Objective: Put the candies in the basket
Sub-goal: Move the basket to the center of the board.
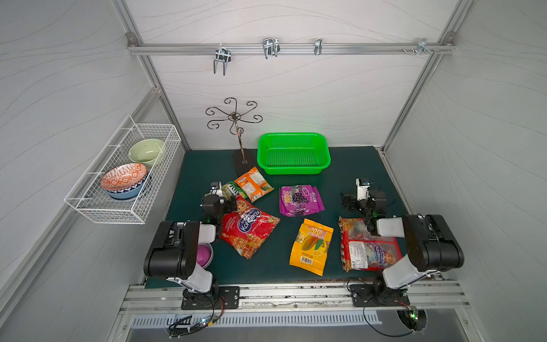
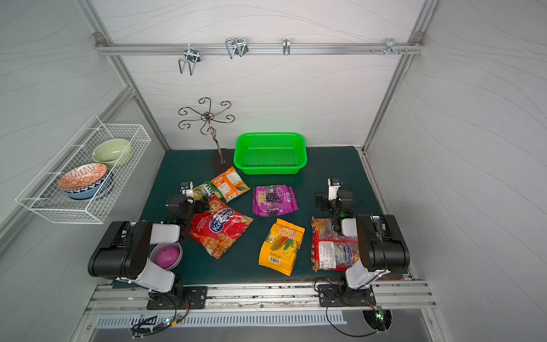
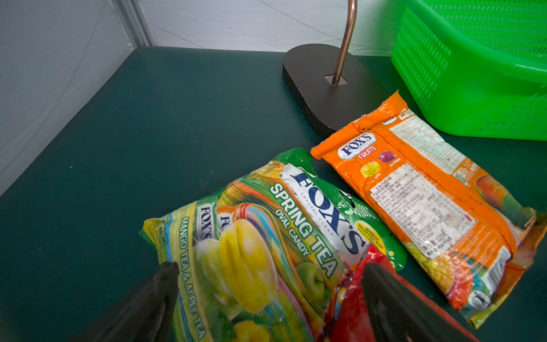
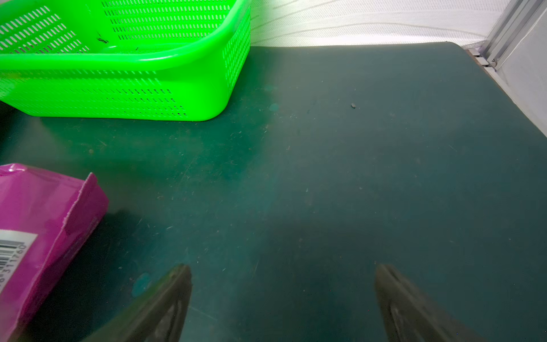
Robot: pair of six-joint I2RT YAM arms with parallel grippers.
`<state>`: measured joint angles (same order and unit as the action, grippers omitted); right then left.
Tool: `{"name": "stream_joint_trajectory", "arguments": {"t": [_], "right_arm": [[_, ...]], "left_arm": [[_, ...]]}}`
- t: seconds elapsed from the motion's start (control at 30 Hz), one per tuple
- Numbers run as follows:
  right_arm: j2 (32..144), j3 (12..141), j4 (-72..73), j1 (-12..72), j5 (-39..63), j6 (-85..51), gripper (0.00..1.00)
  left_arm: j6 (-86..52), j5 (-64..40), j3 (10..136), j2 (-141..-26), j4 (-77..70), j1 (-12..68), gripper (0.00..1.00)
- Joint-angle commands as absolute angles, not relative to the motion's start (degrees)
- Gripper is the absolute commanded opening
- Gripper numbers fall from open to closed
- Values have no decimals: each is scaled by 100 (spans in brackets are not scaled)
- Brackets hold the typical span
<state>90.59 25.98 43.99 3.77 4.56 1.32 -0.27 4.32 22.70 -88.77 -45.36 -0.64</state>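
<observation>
Jaws wide and holding nothing, the left gripper hovers over the green-yellow bag where a red bag overlaps its edge, the orange bag just beside. The right gripper, equally wide, hangs over bare mat near the purple bag. The yellow bag and second red bag lie toward the front edge; the green basket stands at the back edge.

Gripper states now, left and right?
Left gripper: open, holding nothing, over the green-yellow candy bag.
Right gripper: open, holding nothing, over the table.
</observation>
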Motion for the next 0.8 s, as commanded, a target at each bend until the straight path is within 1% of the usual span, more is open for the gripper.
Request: {"name": "stream_joint_trajectory", "arguments": {"t": [0.0,0.77], "right_arm": [[9002,2636,4343,372,501,123,99],[9008,2632,4350,339,542,105,99]], "left_arm": [[-79,483,2426,-8895,-4763,-62,100],[-70,556,2416,-8901,-4799,-26,100]]}}
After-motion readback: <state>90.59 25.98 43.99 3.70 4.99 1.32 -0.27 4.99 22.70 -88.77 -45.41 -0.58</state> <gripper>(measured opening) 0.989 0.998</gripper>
